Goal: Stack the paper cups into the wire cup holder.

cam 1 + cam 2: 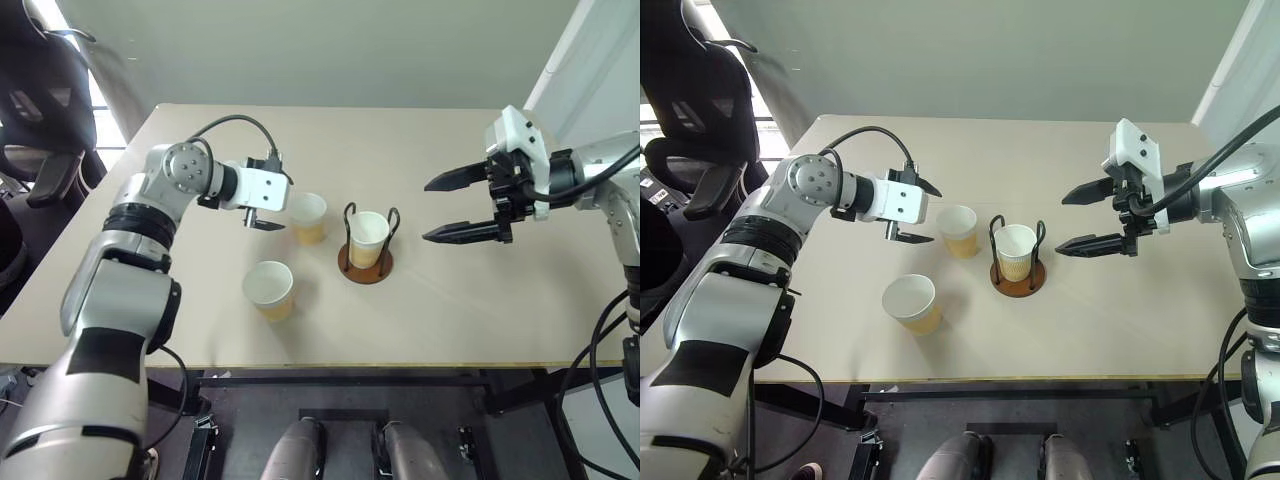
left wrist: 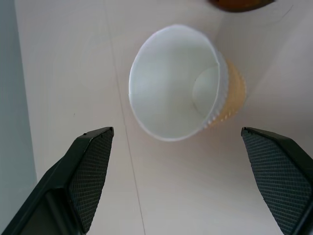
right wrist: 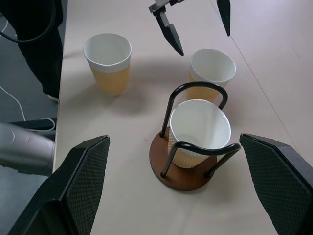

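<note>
1 tapered paper cup [image 1: 367,238] sits in the wire cup holder [image 1: 365,262], whose black loops rise from a brown disc at the table's [image 1: 480,320] centre; 2 ribbed tan cups [image 1: 307,218] [image 1: 270,289] remain outside. The left gripper [image 1: 271,205] hovers wide-spread beside 1, apparently not touching; the right gripper [image 1: 456,207] waits, jaws wide.

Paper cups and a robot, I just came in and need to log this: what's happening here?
A two-armed robot is stacking tan paper cups. One tan paper cup already sits in the black wire holder on a reddish-brown disc base. The left gripper hangs open beside a second cup next to the holder, holding nothing. A third cup stands loose nearer the front edge of the beige table. The right gripper waits open, off to the holder's other side.
</note>
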`<act>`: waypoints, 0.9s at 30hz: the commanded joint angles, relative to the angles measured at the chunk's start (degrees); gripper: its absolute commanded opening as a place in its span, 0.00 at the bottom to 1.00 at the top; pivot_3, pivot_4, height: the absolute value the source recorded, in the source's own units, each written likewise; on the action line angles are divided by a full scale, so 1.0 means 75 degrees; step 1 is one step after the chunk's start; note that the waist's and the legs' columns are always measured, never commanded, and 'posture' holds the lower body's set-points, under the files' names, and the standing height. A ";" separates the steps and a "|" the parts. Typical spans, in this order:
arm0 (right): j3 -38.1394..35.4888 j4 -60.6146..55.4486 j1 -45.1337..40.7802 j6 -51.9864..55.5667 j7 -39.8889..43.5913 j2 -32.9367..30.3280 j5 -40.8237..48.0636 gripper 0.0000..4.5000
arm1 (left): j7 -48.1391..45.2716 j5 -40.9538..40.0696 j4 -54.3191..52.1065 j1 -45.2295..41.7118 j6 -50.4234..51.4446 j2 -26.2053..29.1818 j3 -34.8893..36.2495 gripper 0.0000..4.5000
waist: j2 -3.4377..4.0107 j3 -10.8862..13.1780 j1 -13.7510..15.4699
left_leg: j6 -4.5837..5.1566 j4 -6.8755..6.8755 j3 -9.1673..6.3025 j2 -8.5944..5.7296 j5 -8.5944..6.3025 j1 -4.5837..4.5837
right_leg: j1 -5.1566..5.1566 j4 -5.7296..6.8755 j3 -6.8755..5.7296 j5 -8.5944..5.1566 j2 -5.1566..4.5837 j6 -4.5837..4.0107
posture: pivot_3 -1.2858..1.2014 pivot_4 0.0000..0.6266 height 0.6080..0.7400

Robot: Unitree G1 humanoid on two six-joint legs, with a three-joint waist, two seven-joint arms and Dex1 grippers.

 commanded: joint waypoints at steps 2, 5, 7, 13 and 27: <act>-0.0045 -0.0072 -0.0197 -0.0120 0.0062 -0.0126 0.0050 0.97 | 0.0070 -0.0023 0.0003 -0.0149 -0.0218 -0.0114 0.0028 1.00 | 0.0000 0.0000 0.0003 | 0.0000 0.0002 -0.0006 0.0003 0.0001 -0.0001 | 0.0000 0.0000 0.0003 0.0003 -0.0004 0.0004 | 0.52 0.24 1.00; -0.0055 -0.0080 -0.0207 -0.0130 0.0044 -0.0122 0.0059 0.97 | 0.0169 0.0123 0.0060 -0.0132 -0.0230 -0.0156 -0.0081 1.00 | 0.0000 0.0000 -0.0006 | 0.0001 0.0003 -0.0002 0.0001 0.0001 0.0000 | 0.0000 0.0000 0.0005 0.0005 -0.0002 0.0009 | 0.52 0.24 1.00; -0.0058 -0.0095 -0.0207 -0.0127 0.0029 -0.0116 0.0064 0.97 | 0.0226 0.0190 0.0085 -0.0121 -0.0256 -0.0163 -0.0124 1.00 | 0.0000 0.0000 -0.0007 | 0.0002 0.0004 -0.0003 0.0006 0.0001 0.0002 | 0.0001 0.0002 0.0008 0.0007 -0.0008 0.0011 | 0.52 0.24 1.00; -0.0078 -0.0160 -0.0208 -0.0113 -0.0004 -0.0092 0.0098 0.97 | 0.0372 0.0316 0.0170 -0.0057 -0.0238 -0.0227 -0.0226 1.00 | -0.0001 0.0000 0.0008 | 0.0003 0.0007 -0.0010 0.0008 0.0002 0.0002 | 0.0001 0.0004 0.0010 0.0007 -0.0011 0.0010 | 0.52 0.24 1.00; -0.0094 -0.0363 -0.0238 -0.0082 -0.0067 -0.0042 0.0167 0.97 | 0.0775 0.0599 0.0398 0.0078 -0.0118 -0.0429 -0.0458 1.00 | -0.0001 -0.0001 0.0024 | 0.0007 0.0015 -0.0004 0.0005 0.0006 0.0002 | 0.0004 0.0009 0.0009 0.0010 -0.0014 0.0014 | 0.52 0.24 1.00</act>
